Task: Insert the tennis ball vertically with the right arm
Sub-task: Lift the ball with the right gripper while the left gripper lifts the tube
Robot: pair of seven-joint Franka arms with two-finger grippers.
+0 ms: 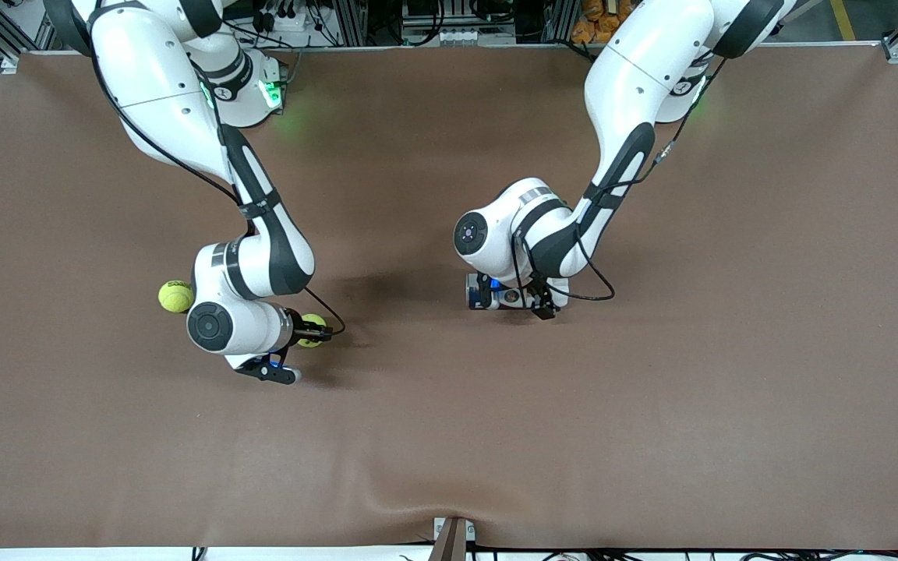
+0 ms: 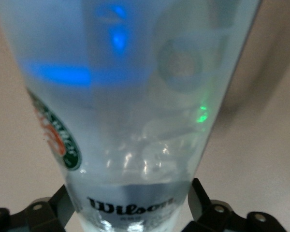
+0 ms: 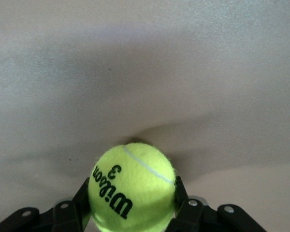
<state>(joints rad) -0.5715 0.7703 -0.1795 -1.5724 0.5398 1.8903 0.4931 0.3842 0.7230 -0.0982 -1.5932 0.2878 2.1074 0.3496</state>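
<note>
My right gripper (image 1: pixel 318 331) is shut on a yellow-green Wilson tennis ball (image 1: pixel 310 322), held low over the table. In the right wrist view the ball (image 3: pixel 133 188) sits between the black fingers (image 3: pixel 81 199), with the brown mat under it. A second tennis ball (image 1: pixel 175 296) lies on the mat beside the right arm's wrist. My left gripper (image 1: pixel 531 302) is open around a clear Wilson ball tube (image 1: pixel 486 296) near the table's middle. The tube (image 2: pixel 135 121) fills the left wrist view between the fingers (image 2: pixel 199 199). Its end points toward the right arm's end of the table.
The brown mat (image 1: pixel 652 405) covers the whole table. A small bracket (image 1: pixel 453 538) sits at the table's edge nearest the front camera. Cables hang from both wrists.
</note>
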